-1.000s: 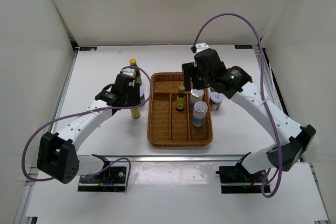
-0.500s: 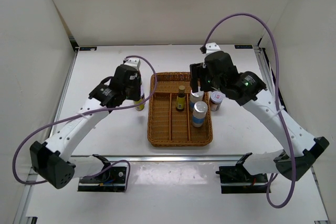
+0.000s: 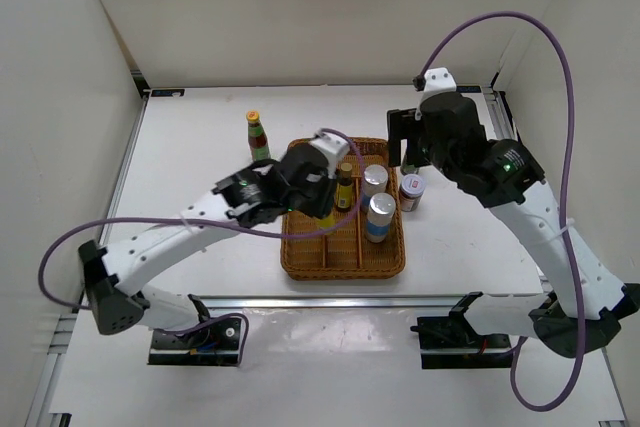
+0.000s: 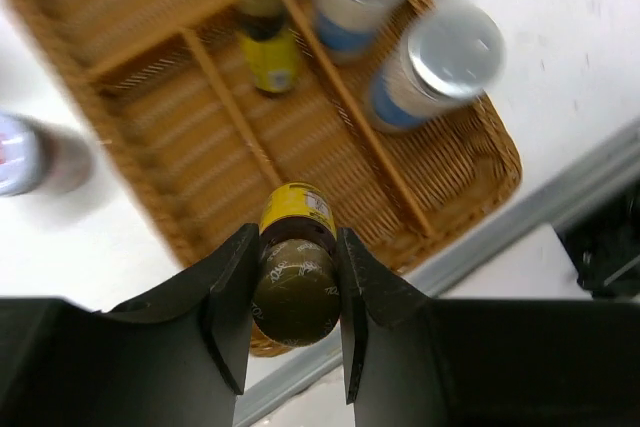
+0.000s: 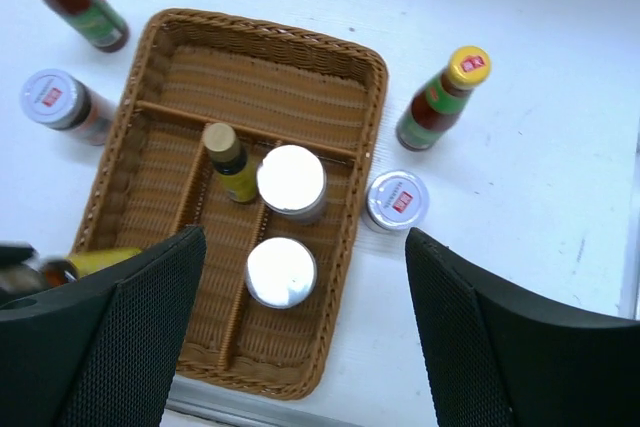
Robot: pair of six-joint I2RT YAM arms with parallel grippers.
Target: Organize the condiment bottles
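Note:
My left gripper [image 3: 318, 205] is shut on a yellow-labelled mini bottle [image 4: 295, 267] and holds it above the left part of the brown wicker tray [image 3: 345, 272]. The tray holds the other mini bottle [image 3: 345, 187] and two silver-lidded cylinders [image 3: 375, 180] [image 3: 380, 215]. One pink-lidded jar [image 3: 411, 190] stands just right of the tray, the other [image 5: 50, 99] just left of it. One sauce bottle [image 3: 258, 137] stands at the tray's far left, the other [image 5: 443, 99] at its far right. My right gripper [image 5: 305, 242] is open and empty, high above the tray.
One tray divider runs crosswise behind two that run lengthwise and split the front part into narrow compartments. White walls close in the table on three sides. A metal rail [image 3: 330, 302] runs along the near edge. Purple cables loop above both arms.
My left gripper has lifted the mini bottle from the table left of the tray and carried it right, over the tray. My right gripper has risen and drawn back to the right.

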